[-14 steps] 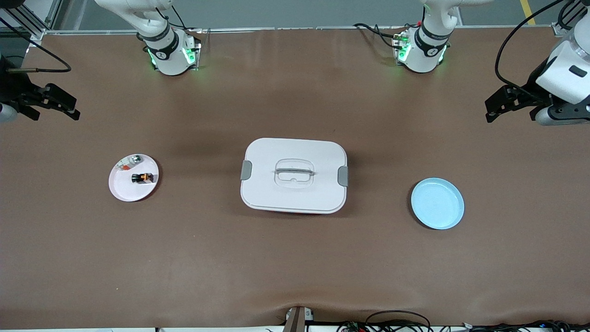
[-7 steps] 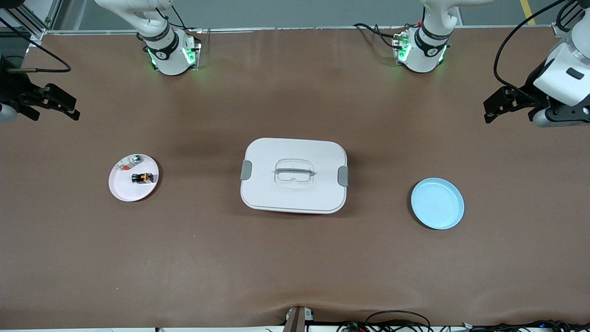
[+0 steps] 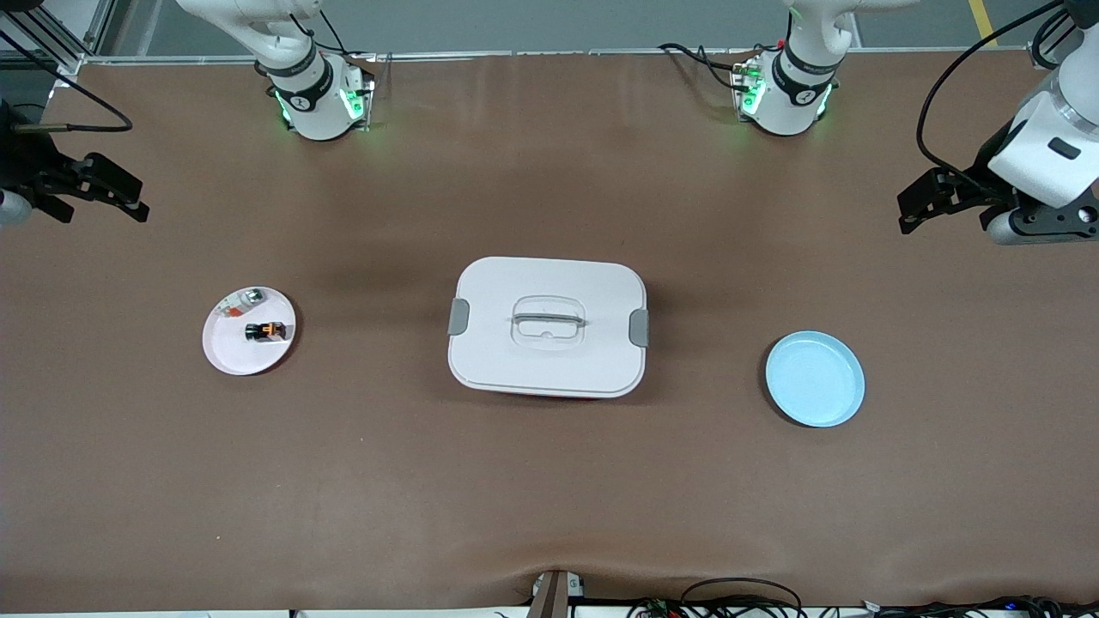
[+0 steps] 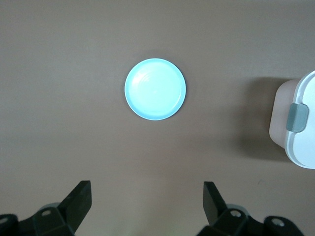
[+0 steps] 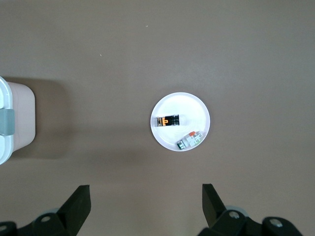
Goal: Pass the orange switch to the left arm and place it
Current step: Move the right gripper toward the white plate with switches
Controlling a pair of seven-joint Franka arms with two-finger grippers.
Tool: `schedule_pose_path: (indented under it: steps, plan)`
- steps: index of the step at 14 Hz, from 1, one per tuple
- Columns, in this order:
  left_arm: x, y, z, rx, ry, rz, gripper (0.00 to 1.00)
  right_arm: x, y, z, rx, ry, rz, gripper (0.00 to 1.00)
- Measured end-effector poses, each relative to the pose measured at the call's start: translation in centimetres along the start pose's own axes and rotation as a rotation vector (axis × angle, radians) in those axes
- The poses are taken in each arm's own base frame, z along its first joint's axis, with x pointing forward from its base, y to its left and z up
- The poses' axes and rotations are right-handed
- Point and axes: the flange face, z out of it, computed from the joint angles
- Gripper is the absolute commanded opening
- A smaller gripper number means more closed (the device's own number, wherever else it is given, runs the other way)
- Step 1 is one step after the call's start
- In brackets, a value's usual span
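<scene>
The orange switch (image 3: 264, 330) lies on the pink plate (image 3: 232, 352) toward the right arm's end of the table; it also shows in the right wrist view (image 5: 167, 120). The white box (image 3: 547, 326) stands at the table's middle. My right gripper (image 3: 137, 206) is open and empty, high over bare table near the right arm's end, apart from the plate; its open fingers frame bare table in the right wrist view (image 5: 145, 196). My left gripper (image 3: 912, 213) is open and empty, high over bare table at the left arm's end; it also shows in the left wrist view (image 4: 146, 194).
A silvery-white small part (image 3: 243, 301) with a red-orange bit lies on the pink plate, farther from the front camera than the switch. A blue plate (image 3: 814, 378) sits toward the left arm's end. The box's edge shows in both wrist views (image 4: 300, 123) (image 5: 12, 123).
My left gripper has drifted slightly toward the table's middle and lower in the front view. The right gripper has barely moved.
</scene>
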Motion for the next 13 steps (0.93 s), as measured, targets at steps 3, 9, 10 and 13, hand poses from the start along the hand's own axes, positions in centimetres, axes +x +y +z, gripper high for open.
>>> schedule_pose_path:
  steps: [3,9,10,13]
  plan:
    - [0.6,0.7,1.2,-0.052,-0.026,-0.014,1.0,0.0,-0.2,-0.1,0.0,0.002,-0.004,1.0]
    - [1.3,2.8,2.3,-0.077,-0.026,-0.047,1.0,0.0,-0.3,0.3,-0.004,-0.015,-0.007,1.0]
    - [1.4,2.9,2.5,-0.077,-0.026,-0.046,1.0,0.1,-0.5,0.7,-0.004,-0.027,-0.01,1.0]
    - [1.7,2.9,2.7,-0.08,-0.019,-0.047,1.0,1.6,-0.5,4.0,-0.011,-0.078,-0.015,1.0]
